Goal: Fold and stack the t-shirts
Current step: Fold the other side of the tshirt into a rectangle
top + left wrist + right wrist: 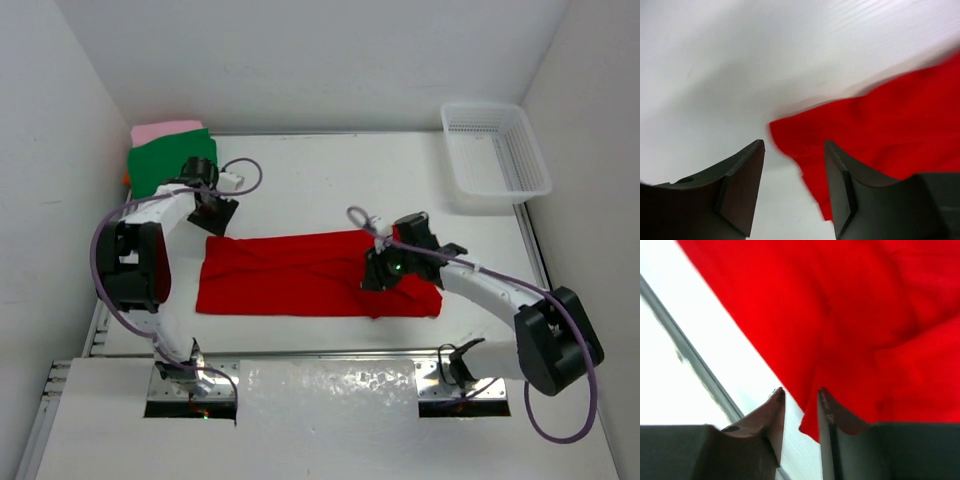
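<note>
A red t-shirt lies in a long folded strip across the middle of the table. My left gripper hovers at its far left corner. In the left wrist view the gripper is open, with that corner of the red shirt reaching between the fingers. My right gripper is low over the shirt's right part. In the right wrist view it stands narrowly open, with a red cloth edge hanging by its right finger. Green, pink and orange shirts lie stacked at the far left.
A white mesh basket stands at the far right corner. White walls enclose the table on the left, back and right. A metal rail runs along the table's near edge, close to the shirt's near hem.
</note>
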{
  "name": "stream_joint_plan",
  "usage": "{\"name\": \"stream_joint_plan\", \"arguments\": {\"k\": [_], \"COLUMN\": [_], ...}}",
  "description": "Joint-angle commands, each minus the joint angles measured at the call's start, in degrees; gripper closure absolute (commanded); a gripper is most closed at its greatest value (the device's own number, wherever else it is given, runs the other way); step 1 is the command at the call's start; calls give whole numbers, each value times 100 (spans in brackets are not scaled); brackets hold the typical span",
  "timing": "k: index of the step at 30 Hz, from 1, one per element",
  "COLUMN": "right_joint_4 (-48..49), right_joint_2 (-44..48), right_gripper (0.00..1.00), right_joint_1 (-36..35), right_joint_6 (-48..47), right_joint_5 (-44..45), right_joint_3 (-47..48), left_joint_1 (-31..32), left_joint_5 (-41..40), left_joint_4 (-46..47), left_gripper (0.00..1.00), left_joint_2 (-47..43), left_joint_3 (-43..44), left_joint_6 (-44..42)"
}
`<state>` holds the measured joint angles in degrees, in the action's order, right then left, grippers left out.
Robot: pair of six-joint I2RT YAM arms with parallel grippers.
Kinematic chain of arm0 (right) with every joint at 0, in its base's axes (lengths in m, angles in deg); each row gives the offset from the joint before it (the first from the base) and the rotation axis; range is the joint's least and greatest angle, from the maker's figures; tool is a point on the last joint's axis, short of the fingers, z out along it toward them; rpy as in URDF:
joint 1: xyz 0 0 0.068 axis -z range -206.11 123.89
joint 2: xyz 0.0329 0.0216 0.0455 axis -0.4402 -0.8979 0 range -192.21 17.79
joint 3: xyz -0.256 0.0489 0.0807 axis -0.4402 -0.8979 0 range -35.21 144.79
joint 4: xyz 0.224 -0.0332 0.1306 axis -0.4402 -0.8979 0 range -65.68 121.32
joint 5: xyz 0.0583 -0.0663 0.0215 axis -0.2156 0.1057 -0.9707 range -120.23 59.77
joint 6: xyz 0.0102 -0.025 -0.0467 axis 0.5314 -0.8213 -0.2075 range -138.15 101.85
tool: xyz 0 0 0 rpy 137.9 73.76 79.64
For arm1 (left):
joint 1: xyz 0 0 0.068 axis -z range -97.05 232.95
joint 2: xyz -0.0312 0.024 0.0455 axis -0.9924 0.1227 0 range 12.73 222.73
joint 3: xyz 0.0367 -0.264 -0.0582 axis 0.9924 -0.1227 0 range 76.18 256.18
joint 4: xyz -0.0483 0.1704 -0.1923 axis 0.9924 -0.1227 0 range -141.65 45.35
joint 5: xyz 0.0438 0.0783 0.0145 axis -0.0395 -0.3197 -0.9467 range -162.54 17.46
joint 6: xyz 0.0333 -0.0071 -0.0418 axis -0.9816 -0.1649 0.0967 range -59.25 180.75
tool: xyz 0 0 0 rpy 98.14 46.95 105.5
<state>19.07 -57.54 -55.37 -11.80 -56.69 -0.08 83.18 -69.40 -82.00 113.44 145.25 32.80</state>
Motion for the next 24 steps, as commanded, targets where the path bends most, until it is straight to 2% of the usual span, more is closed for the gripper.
{"name": "stream_joint_plan", "arguments": {"k": [1, 2, 3, 4, 5, 6, 9, 11, 15, 18, 24], "right_joint_4": [-162, -242, -286, -391, -557, -1081, -1586, -1553, -1482, -1229, -727], "right_joint_2": [247, 186, 203, 264, 334, 404, 501, 607, 642, 642, 467], "right_gripper": [69, 73, 78, 78, 77, 77, 75, 73, 71, 67, 67], "right_joint_1": [1085, 1506, 2172, 2370, 2520, 2530, 2600, 2731, 2899, 2908, 2899], "right_joint_6": [1432, 1761, 2269, 2413, 2450, 2311, 2256, 2361, 2388, 2450, 2494], "right_joint_5": [248, -23, -70, 104, 375, 796, 1002, 1011, 941, 810, 370], "right_joint_3": [511, 503, 425, 267, 257, 335, 293, 126, -138, -322, -638], "left_joint_1": [976, 1344, 2001, 2268, 2776, 3016, 3772, 4071, 4275, 4459, 4574], "left_joint_5": [889, 986, 1274, 1503, 1880, 2136, 2323, 2323, 2402, 2113, 2173], "left_joint_4": [-125, -37, 25, -27, -193, -273, -283, -12, 78, 157, 122], "left_gripper": [52, 52, 52, 52, 52, 52, 48, 46, 46, 44, 44], "left_joint_2": [-647, -744, -676, -501, -82, 149, 949, 1449, 2171, 2471, 2638], "left_joint_3": [326, 360, 674, 921, 1175, 1717, 2546, 2960, 3523, 3613, 3279], "left_joint_6": [-439, -440, -188, -11, 382, 551, 1158, 1657, 2222, 2381, 2460]}}
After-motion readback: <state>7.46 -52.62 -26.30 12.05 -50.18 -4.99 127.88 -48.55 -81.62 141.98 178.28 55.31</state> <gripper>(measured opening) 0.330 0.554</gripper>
